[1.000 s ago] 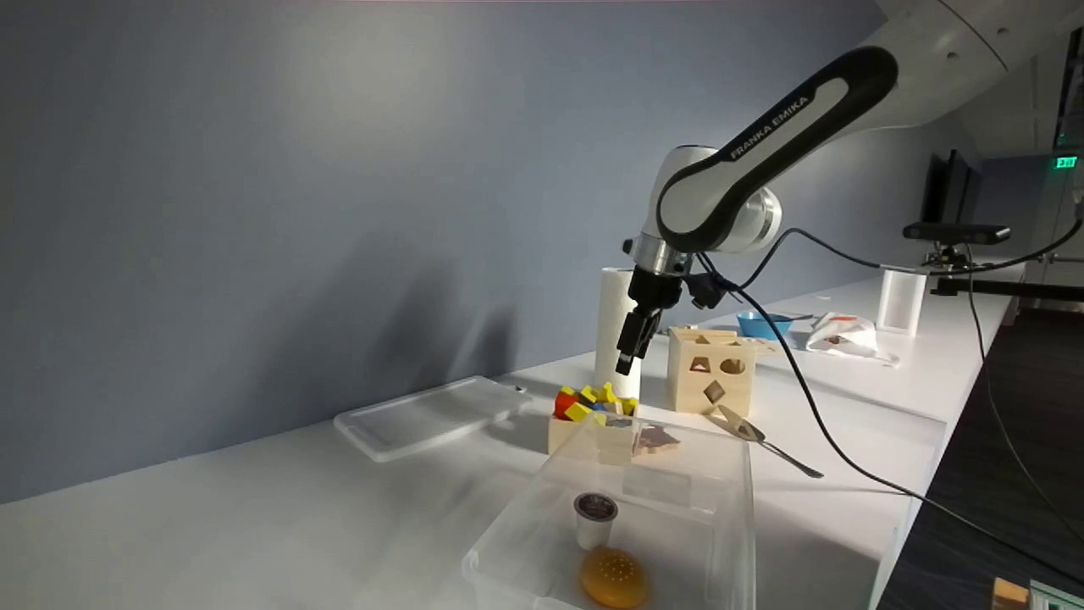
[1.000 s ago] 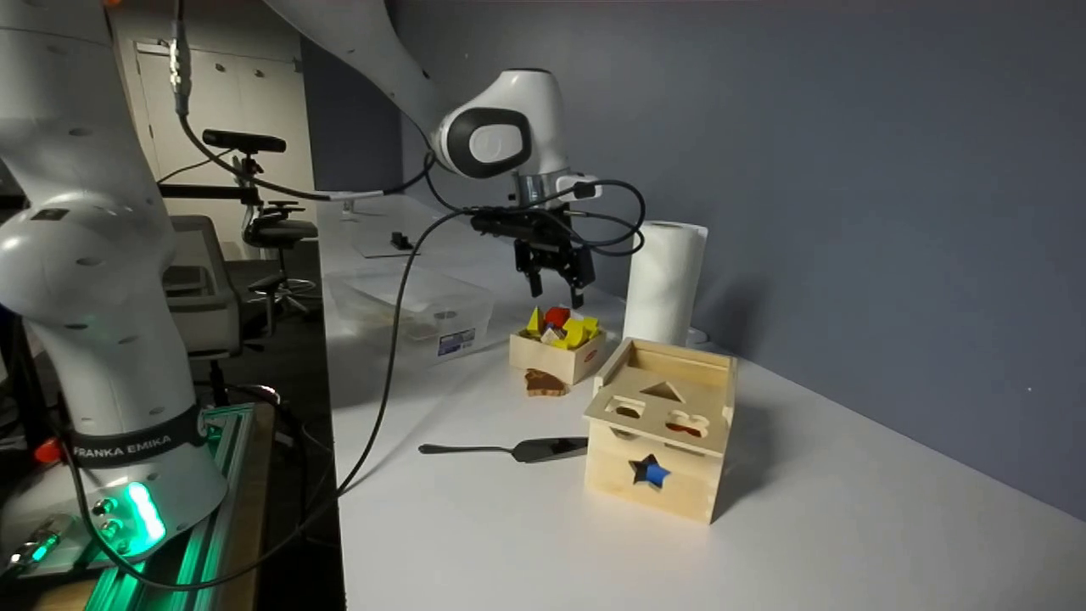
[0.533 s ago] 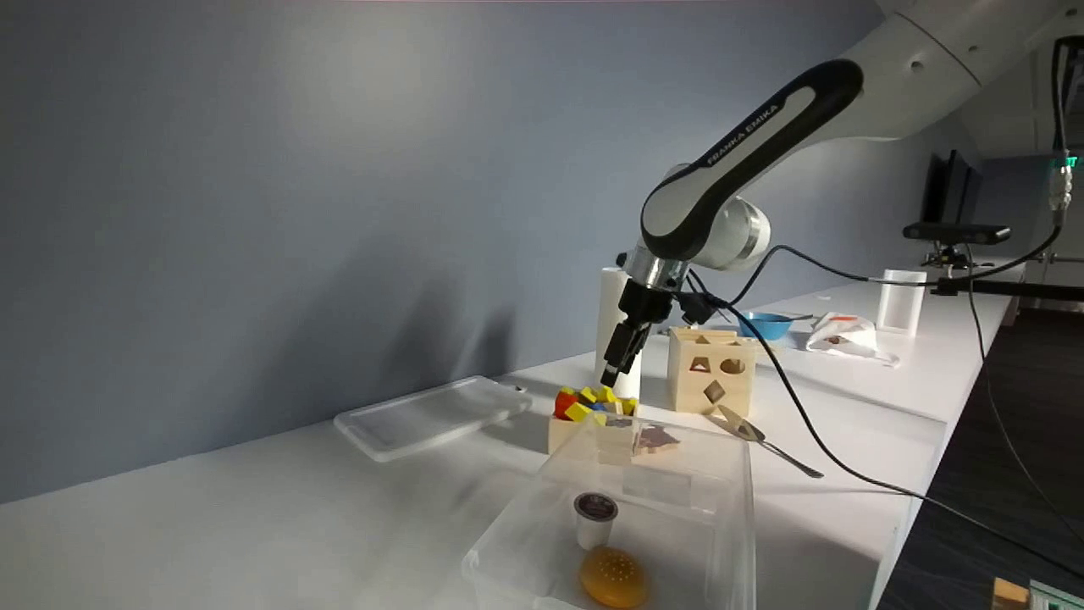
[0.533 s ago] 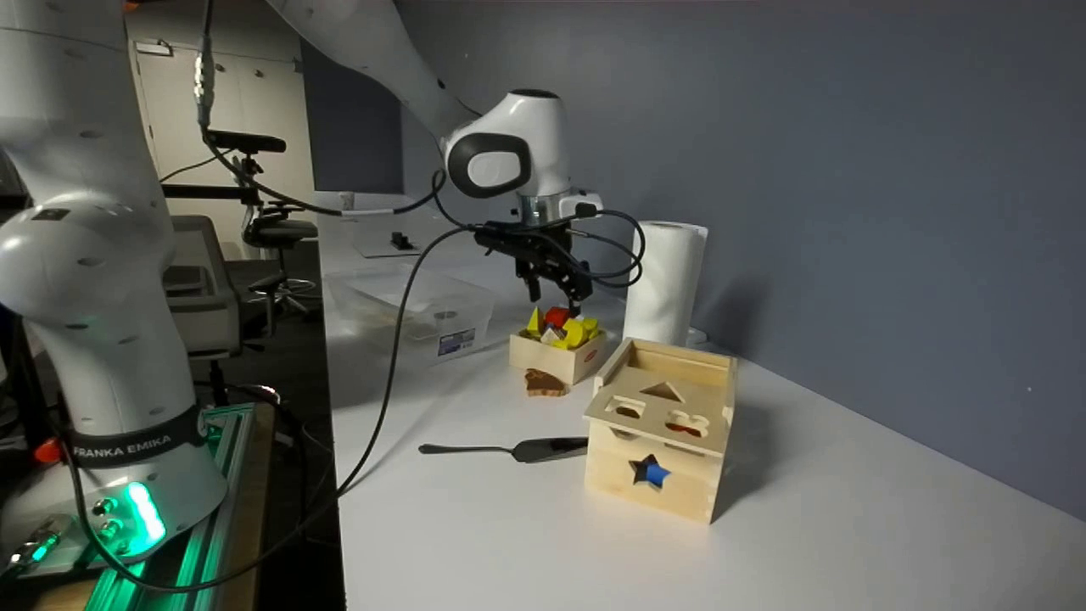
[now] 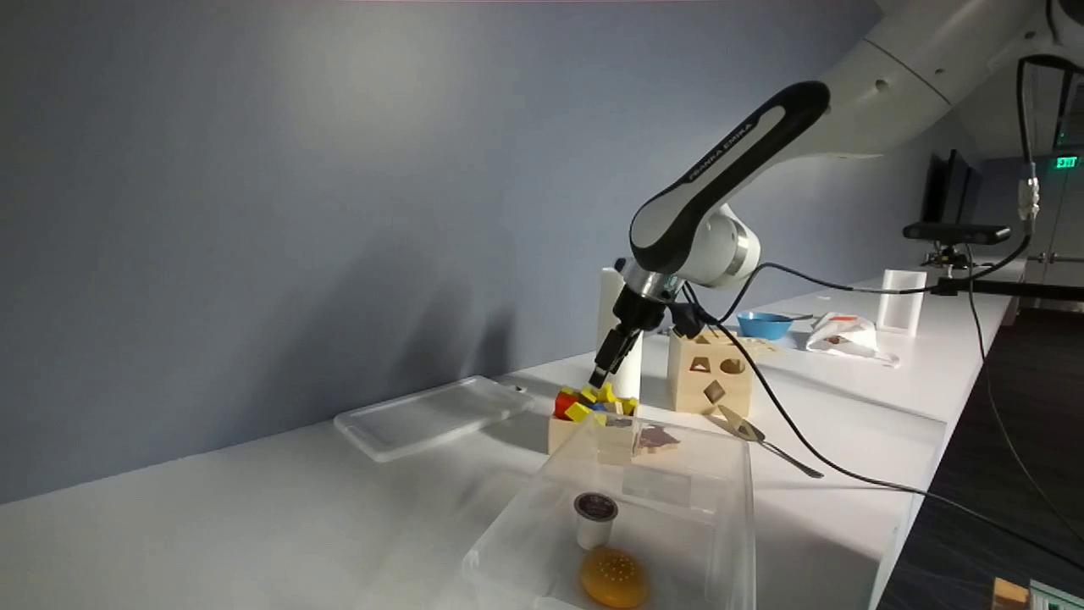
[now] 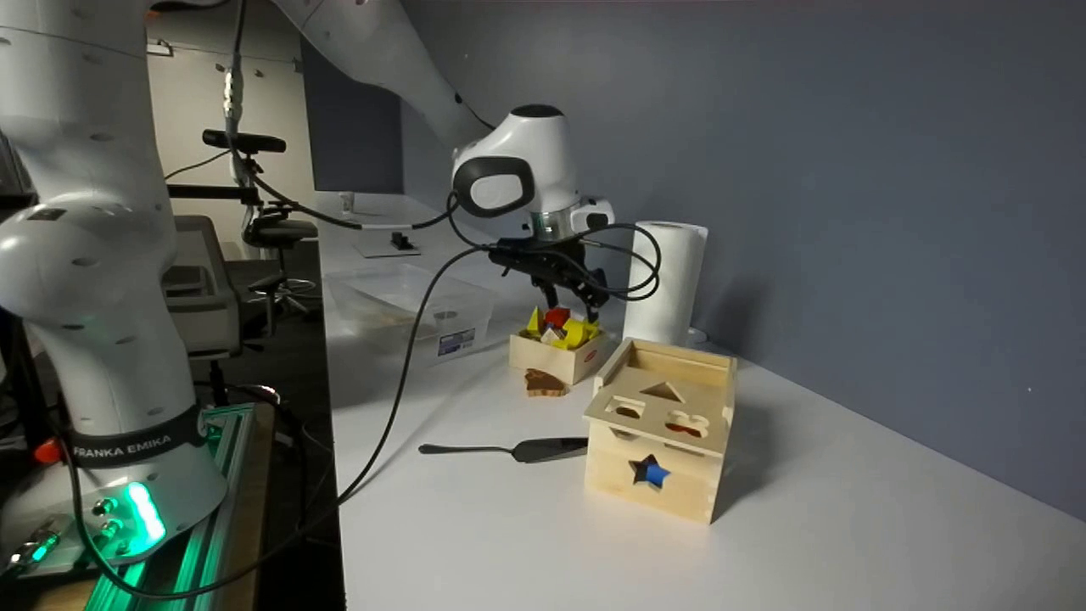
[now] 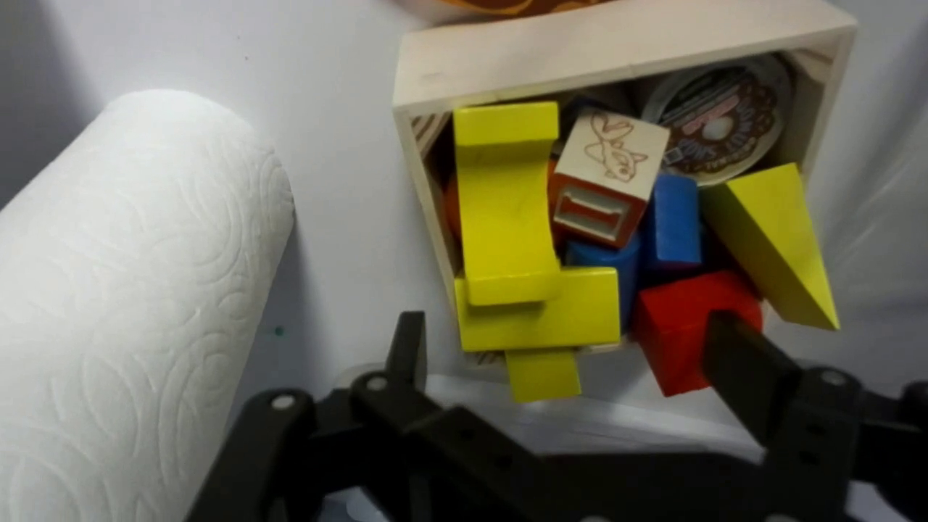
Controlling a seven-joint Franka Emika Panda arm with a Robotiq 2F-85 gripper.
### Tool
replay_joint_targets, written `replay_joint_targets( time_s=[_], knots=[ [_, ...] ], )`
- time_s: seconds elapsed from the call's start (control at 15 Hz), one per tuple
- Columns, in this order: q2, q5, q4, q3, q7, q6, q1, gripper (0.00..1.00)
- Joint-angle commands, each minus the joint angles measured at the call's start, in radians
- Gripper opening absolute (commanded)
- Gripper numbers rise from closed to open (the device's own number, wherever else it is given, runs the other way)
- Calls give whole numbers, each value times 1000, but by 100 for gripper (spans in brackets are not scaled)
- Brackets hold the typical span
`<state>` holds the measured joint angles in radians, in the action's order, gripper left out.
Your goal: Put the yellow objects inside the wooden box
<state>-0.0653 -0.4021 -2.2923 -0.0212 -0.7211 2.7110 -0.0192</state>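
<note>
The low pale wooden box (image 7: 616,54) holds a heap of coloured pieces; it also shows in both exterior views (image 5: 561,435) (image 6: 543,361). Several yellow pieces lie in it: an arched yellow block (image 7: 507,203) on top of a flat yellow block (image 7: 580,308), a small yellow end (image 7: 544,375) sticking out past the box wall, and a yellow wedge (image 7: 776,239) leaning on the opposite end. My gripper (image 7: 569,326) is open and empty, its fingers apart just above the heap. The right finger covers part of a red block (image 7: 689,326). In both exterior views the gripper (image 5: 597,379) (image 6: 571,311) hovers over the box.
A paper towel roll (image 7: 138,304) stands close beside the box. The taller wooden cube (image 6: 653,458) and a cake server (image 6: 547,449) are nearby. A clear bin (image 5: 677,525) holding a toy bun (image 5: 614,578) and a pod (image 5: 594,521) adjoins the box. A lid (image 5: 432,415) lies by the wall.
My gripper has come down toward the heap in the box and shifted sideways, leftward in an exterior view, staying open. The pieces and the box have not moved.
</note>
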Motion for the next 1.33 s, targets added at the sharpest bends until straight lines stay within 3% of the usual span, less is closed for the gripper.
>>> replay_joint_targets(
  time_s=[0.0, 0.13, 0.4, 0.6, 0.8, 1.0, 1.13, 1.27],
  knots=[
    [-30, -36, 23, 30, -61, 15, 34, 76],
    [-32, -27, 25, 33, -62, 4, 43, 62],
    [-31, -14, 24, 36, -60, 6, 53, 67],
    [-34, -17, 23, 38, -71, 4, 58, 63],
    [-40, -11, 23, 39, -85, 8, 62, 50],
    [-45, -19, 24, 42, -103, 5, 66, 51],
    [-44, -27, 23, 46, -120, 5, 68, 26],
    [-22, -22, 17, 47, -114, -10, 66, 13]
  ],
)
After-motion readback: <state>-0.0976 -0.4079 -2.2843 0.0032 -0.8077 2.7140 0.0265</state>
